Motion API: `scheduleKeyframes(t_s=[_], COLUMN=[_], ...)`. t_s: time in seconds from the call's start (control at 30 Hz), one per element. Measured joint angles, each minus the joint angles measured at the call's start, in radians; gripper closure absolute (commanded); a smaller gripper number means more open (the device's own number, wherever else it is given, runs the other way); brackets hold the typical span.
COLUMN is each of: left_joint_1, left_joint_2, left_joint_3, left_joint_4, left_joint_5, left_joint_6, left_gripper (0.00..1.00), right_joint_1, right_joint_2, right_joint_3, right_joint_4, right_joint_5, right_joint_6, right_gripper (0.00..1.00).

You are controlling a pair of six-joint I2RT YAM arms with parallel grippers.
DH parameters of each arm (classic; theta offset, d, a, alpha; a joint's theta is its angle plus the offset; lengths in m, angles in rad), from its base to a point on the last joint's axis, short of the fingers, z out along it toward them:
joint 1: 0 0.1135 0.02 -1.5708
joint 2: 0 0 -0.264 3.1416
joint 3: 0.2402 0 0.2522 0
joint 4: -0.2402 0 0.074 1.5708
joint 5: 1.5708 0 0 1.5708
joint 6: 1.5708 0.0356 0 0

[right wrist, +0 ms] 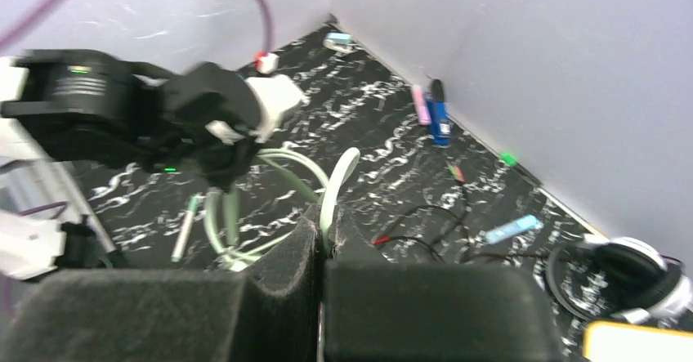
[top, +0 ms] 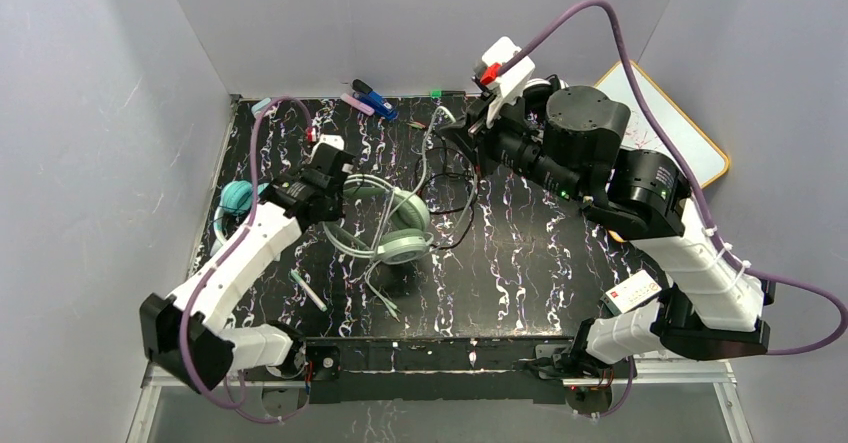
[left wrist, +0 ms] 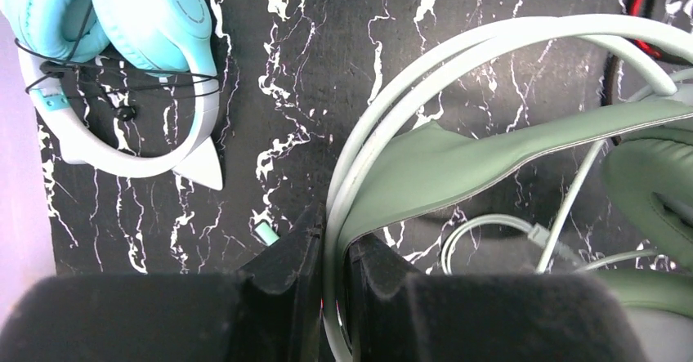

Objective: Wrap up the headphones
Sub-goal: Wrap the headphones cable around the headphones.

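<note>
The mint-green headphones (top: 402, 244) are held up above the middle of the black marbled table. My left gripper (left wrist: 333, 239) is shut on their pale headband (left wrist: 384, 109), which runs between the two fingers. Their pale cable (right wrist: 337, 178) rises in a loop to my right gripper (right wrist: 325, 223), which is shut on it and held above the table near the back (top: 468, 123). The teal headphones (left wrist: 155, 19) with the white cat-ear band lie at the left edge (top: 237, 198), a thin black cable across them. The black-and-white headphones (right wrist: 646, 272) rest at the back right.
A thin black cable with a red end (top: 455, 188) sprawls behind the mint headset. Blue (top: 378, 101) and pink (top: 356, 104) markers lie by the back wall, and a green pen (top: 308, 290) lies near the front. A white board (top: 680, 128) leans at the right. Grey walls enclose the table.
</note>
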Motion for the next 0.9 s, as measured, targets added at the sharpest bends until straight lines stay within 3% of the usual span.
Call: scheduleKeyframes(t_s=[0.2,0.47,0.9], left_joint_1=[0.0,0.0,0.0], left_joint_2=[-0.111,-0.119,-0.211], left_joint_3=[0.019,0.028,0.031], left_joint_4=[-0.078,-0.159,-0.227], left_joint_5=[0.02,0.092,0.312], left_joint_6=[0.063,0.127,0.132], left_gripper=[1.0,1.0,1.0], right_joint_1=[0.0,-0.026,-0.489], right_joint_2=[0.011,0.028,0.198], right_joint_3=[-0.001,-0.047,-0.071], right_joint_4=[-0.009,0.024,0.015], right_joint_5=[0.159,0.28,-0.055], right_joint_6=[-0.06,-0.145,-0.042], right_gripper=[0.99,0.99,0.99])
